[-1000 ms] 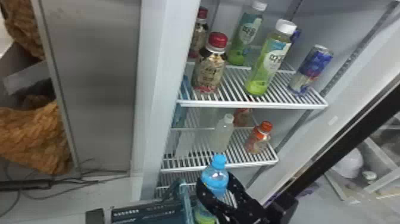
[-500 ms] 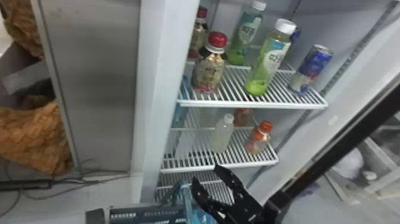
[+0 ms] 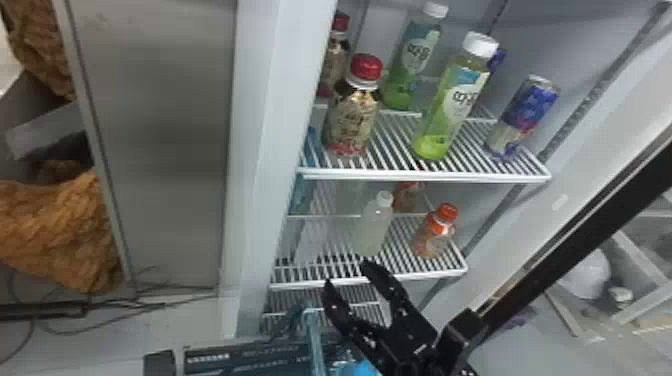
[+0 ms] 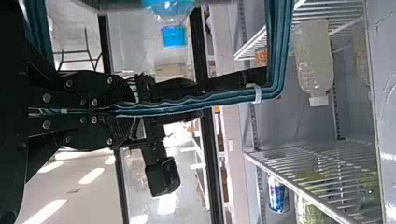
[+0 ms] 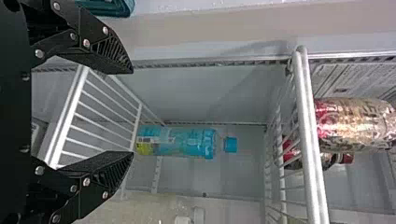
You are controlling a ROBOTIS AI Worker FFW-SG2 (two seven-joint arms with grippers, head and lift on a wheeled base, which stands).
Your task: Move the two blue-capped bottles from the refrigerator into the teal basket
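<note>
Right wrist view: the blue-capped bottle (image 5: 175, 142) to be fetched is seen upright on the middle shelf (image 5: 86, 114), with the top shelf (image 5: 306, 135) over it. Another blue-capped bottle (image 4: 170, 8) seems to be in the teal basket (image 4: 233, 96) already. For a good grab, the fingers should be kept wide and slid in flat between the two shelves. The bottle's middle should be lined up between them, so one finger is put on each side. It should be squeezed just enough, lifted a tiny bit, and pulled straight out, so the cap is not bumped on the shelf above. The clear white-capped bottle (image 3: 374, 227) could be knocked over if the turn is made too wide. The basket should be held steady for the drop.

The right gripper (image 3: 347, 272) is spread apart, with nothing pinched in it. Its arm is seen coming from the bottom edge, with the fingertips pointed up and toward the fridge. The left gripper (image 4: 133, 110) is pressed together, and the basket's rim is pinched in it.
</note>
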